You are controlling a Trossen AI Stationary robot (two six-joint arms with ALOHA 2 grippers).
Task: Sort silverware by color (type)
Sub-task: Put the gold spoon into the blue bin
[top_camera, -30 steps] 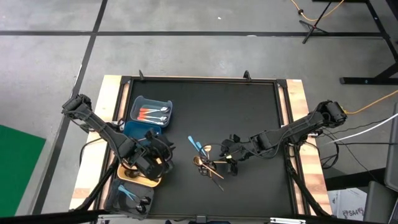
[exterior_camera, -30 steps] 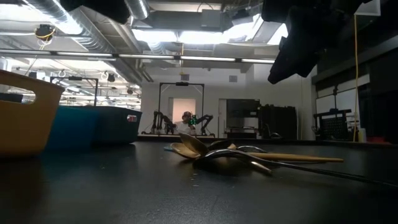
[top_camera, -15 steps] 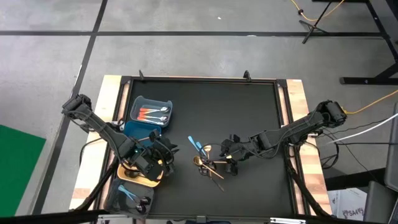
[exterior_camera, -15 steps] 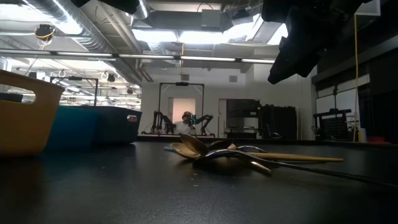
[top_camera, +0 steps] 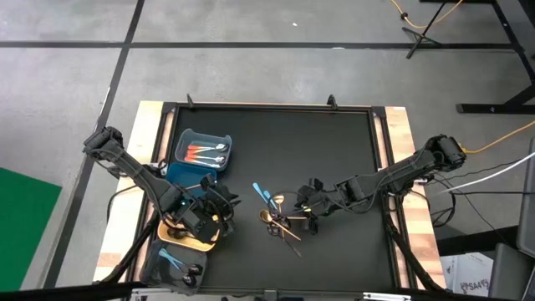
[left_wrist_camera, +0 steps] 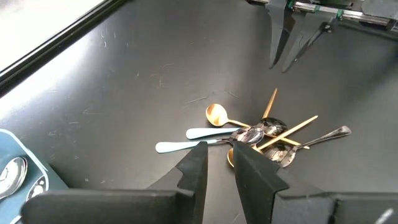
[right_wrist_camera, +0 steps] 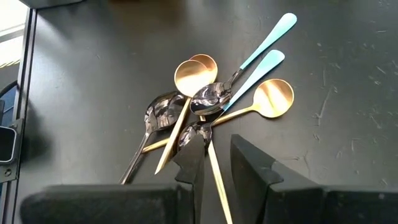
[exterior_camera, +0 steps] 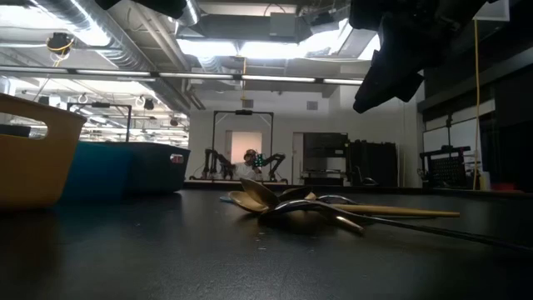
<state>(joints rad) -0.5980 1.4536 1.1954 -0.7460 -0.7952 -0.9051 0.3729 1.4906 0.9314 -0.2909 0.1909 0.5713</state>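
Observation:
The silverware lies in a loose pile (top_camera: 282, 219) on the black table top: two light-blue-handled pieces (right_wrist_camera: 268, 48), gold spoons (right_wrist_camera: 194, 74), and dark shiny spoons (right_wrist_camera: 163, 113) crossing one another. My right gripper (right_wrist_camera: 216, 163) hangs open above the pile's right side (exterior_camera: 391, 58), touching nothing. My left gripper (left_wrist_camera: 217, 169) stands open to the left of the pile (top_camera: 226, 205), over the yellow bin's edge, pointing slantwise down at the pile (left_wrist_camera: 264, 134). Nothing is between either pair of fingers.
A blue bin (top_camera: 203, 152) at the far left holds orange-handled pieces. The yellow bin (top_camera: 180, 237) stands under my left arm. A grey bin (top_camera: 174, 263) at the near left holds light-blue pieces. The mat's far half (top_camera: 284, 142) is bare to the right of the bins.
My left gripper has turned a little at the wrist without leaving its place. The pile lies as before.

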